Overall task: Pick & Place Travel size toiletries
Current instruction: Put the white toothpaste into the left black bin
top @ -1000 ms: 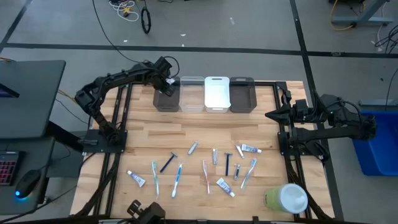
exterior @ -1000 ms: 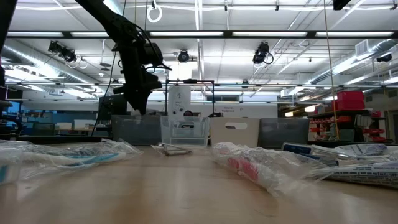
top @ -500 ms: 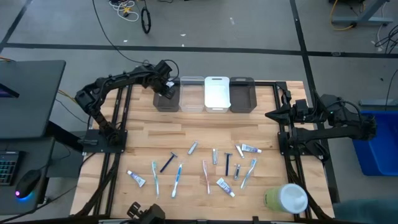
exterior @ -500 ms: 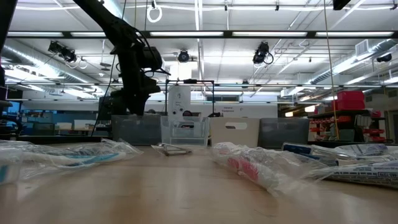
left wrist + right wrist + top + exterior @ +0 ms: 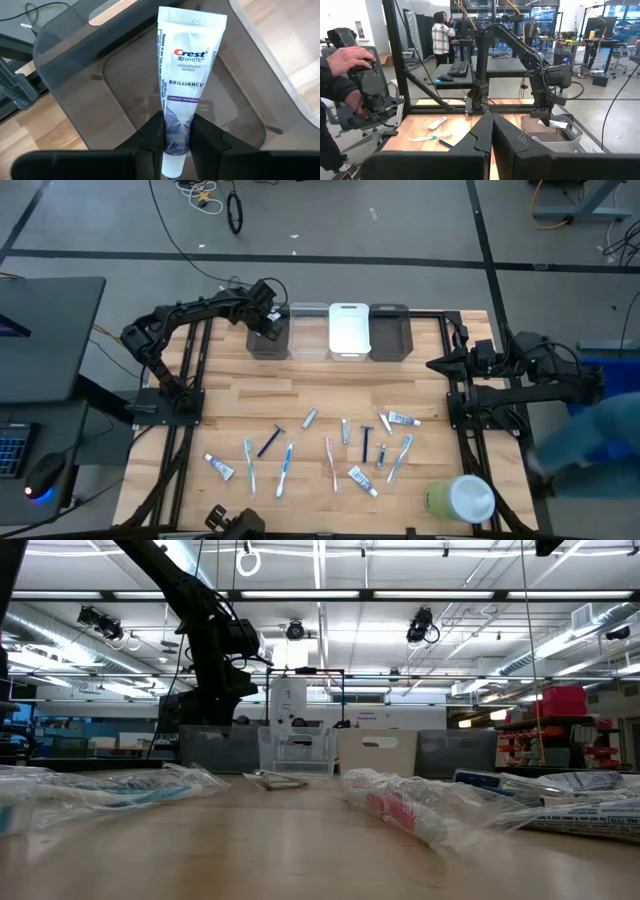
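Lower now over the smoky translucent bin point(image 5: 75, 65), left gripper point(image 5: 176, 131), jaws clamping a glossy white toothpaste tube point(image 5: 184, 75).

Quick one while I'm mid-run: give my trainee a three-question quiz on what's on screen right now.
1. True or false: the left end effector holds a toothpaste tube over the dark grey bin.
2. The right end effector is: A) open over the bins, B) shut and parked at the table's right edge, C) gripping a razor.
3. Fill in: the bin row at the table's far edge holds ___ bins, one of them a white bin.

Key: 1 true; 2 B; 3 four.
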`<state>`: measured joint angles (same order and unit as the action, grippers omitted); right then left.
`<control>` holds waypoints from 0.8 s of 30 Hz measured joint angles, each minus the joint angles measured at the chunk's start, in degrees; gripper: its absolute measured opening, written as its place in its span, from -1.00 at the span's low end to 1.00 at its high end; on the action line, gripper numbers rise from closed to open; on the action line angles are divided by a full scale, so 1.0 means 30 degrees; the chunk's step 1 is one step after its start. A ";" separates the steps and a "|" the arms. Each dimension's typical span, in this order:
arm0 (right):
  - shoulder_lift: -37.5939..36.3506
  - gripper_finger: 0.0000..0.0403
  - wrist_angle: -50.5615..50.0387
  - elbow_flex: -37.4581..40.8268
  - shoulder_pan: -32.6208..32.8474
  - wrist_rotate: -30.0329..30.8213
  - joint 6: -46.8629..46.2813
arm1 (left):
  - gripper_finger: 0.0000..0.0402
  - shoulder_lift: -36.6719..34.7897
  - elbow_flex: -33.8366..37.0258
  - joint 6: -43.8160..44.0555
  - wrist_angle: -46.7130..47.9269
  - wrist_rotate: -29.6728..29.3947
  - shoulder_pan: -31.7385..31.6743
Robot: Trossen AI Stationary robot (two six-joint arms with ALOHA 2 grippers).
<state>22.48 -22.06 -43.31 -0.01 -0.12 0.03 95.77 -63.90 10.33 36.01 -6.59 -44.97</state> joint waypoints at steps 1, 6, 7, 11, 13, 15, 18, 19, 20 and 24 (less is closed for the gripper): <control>0.0000 -0.93 0.0000 0.0004 0.0000 0.0000 0.0000 | -0.57 0.0000 0.0000 0.0000 -0.0002 0.0000 0.0000; 0.0000 -0.94 0.0004 0.0003 0.0000 0.0000 0.0000 | -0.38 0.0000 0.0000 0.0000 -0.0001 -0.0006 0.0000; 0.0000 -0.93 0.0001 0.0000 0.0003 0.0000 0.0000 | -0.32 0.0000 0.0000 -0.0011 0.0000 -0.0005 0.0000; 0.0000 -0.93 0.0000 0.0001 0.0000 0.0000 0.0000 | -0.13 0.0000 0.0000 -0.0010 0.0000 0.0029 0.0000; 0.0000 -0.93 0.0002 0.0001 0.0000 0.0000 0.0000 | -0.07 0.0000 0.0000 -0.0029 0.0007 0.0034 0.0000; 0.0000 -0.93 0.0007 0.0003 0.0000 0.0000 0.0000 | -0.03 -0.0044 0.0000 -0.0014 0.0045 0.0036 0.0000; 0.0000 -0.94 0.0003 0.0004 0.0000 0.0000 0.0000 | -0.01 -0.0222 -0.0167 -0.0013 0.0589 0.0050 0.0000; 0.0000 -0.94 0.0004 0.0004 0.0003 0.0000 0.0000 | -0.01 -0.0367 -0.0301 -0.0070 0.0825 -0.0008 0.0000; 0.0000 -0.93 0.0000 -0.0001 0.0000 0.0000 0.0000 | -0.02 -0.0580 -0.0449 -0.0167 0.0937 -0.0031 0.0000; 0.0000 -0.93 0.0004 0.0003 0.0000 0.0000 0.0000 | -0.06 -0.1770 -0.0894 -0.0313 0.1155 -0.0051 0.0000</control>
<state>22.48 -22.05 -43.30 -0.01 -0.12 0.03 90.46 -66.58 9.39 39.47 -6.74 -44.97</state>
